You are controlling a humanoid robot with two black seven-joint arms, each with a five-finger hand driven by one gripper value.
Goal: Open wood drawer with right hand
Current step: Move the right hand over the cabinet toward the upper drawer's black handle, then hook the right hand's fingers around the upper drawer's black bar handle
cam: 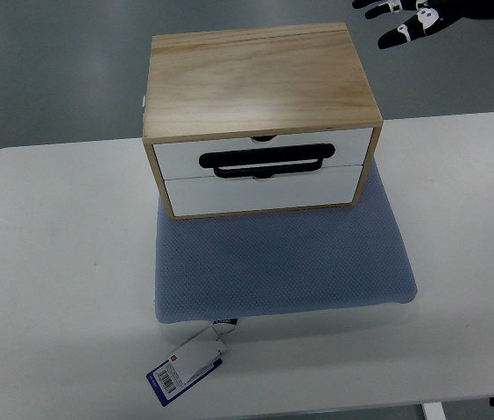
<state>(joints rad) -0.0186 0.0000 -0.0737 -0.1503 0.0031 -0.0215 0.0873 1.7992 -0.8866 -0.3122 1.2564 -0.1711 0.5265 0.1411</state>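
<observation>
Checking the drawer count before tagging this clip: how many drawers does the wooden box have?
2. The upper drawer sits directly under the box's top and carries a black handle; the lower drawer sits below it. Both are shut.

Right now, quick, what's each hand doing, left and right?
Left hand: not in view.
Right hand: open, fingers spread, holding nothing, up at the top right, clear of the wood drawer box.

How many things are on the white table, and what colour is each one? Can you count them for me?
Wood-coloured: 1, the wood drawer box
Blue: 1, the blue mat under it
Blue and white: 1, the tag hanging off the mat
Total: 3 on the table. The right hand is up in the air, not on it.
</observation>
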